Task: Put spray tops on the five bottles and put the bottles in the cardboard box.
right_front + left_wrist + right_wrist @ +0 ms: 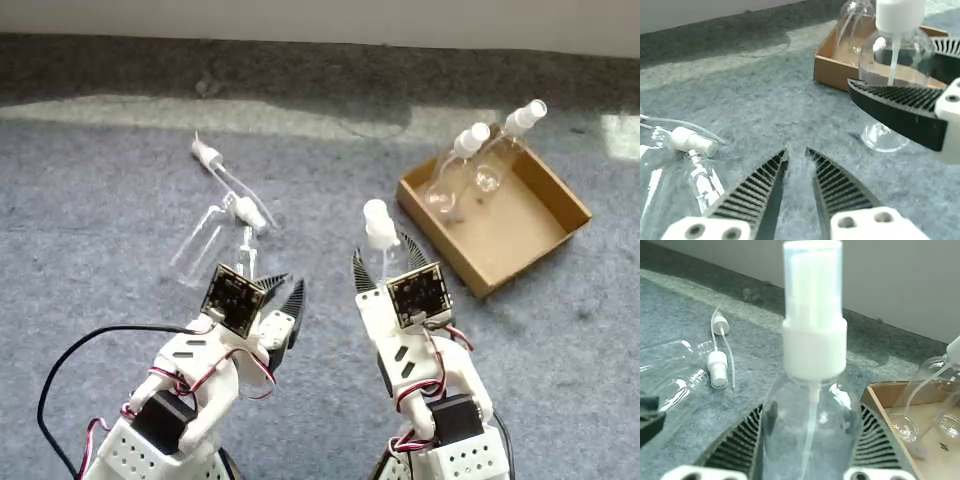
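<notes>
held bottle (810, 400): upright, spray top on, centre of high view, body clamped between the right fingers
right gripper (380, 248): lower centre-right, closed around held bottle
left gripper (796, 150): lower centre-left, jaws a little apart, nothing between them, tips over grey carpet (100, 200)
lying bottles (200, 240): two, side by side on carpet, left of centre; white top at one neck
loose spray top (207, 153): upper left, tube trailing, just beyond lying bottles
cardboard box (565, 195): right of centre, on carpet
boxed bottles (455, 170): two, capped, leaning at far corner of cardboard box

Arms (190, 372): white shells, black motors.
Cables (110, 331): red and black loops.
Left pincer (287, 288), right pincer (384, 258): black ribbed fingers, white bases.
</notes>
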Action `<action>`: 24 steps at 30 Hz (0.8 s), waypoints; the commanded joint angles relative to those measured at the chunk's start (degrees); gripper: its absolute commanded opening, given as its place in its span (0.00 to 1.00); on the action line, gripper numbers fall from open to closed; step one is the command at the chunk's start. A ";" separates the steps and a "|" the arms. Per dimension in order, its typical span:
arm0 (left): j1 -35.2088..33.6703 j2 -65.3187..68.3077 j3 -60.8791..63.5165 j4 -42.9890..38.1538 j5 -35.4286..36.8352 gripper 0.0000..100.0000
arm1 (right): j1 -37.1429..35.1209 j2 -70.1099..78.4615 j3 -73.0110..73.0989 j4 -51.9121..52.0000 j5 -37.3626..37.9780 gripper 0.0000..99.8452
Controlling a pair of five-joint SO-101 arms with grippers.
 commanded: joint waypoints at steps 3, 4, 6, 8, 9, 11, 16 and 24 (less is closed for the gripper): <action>8.48 -0.31 0.66 -0.44 0.70 0.01 | 0.75 -0.92 9.54 -6.11 0.09 0.12; 9.27 -0.31 0.66 -0.44 0.70 0.01 | 0.57 -0.92 9.54 -7.69 0.09 0.12; 10.51 -0.31 0.66 -0.44 0.70 0.01 | 0.31 -0.92 9.54 -11.56 0.09 0.12; 11.91 -0.31 0.66 -0.44 0.70 0.01 | -1.45 -0.92 9.45 -15.52 0.09 0.12; 12.62 -0.31 0.66 -0.44 0.70 0.01 | -2.95 -0.92 9.45 -16.92 0.09 0.12; 14.02 -0.31 0.66 -0.44 0.70 0.01 | -7.16 -0.92 9.45 -18.15 0.09 0.12; 17.01 -0.31 0.75 -0.35 0.70 0.01 | -17.19 -0.92 9.27 -18.42 0.09 0.12; 18.24 -0.31 0.75 -0.53 0.70 0.01 | -21.05 -0.92 8.13 -18.07 0.09 0.12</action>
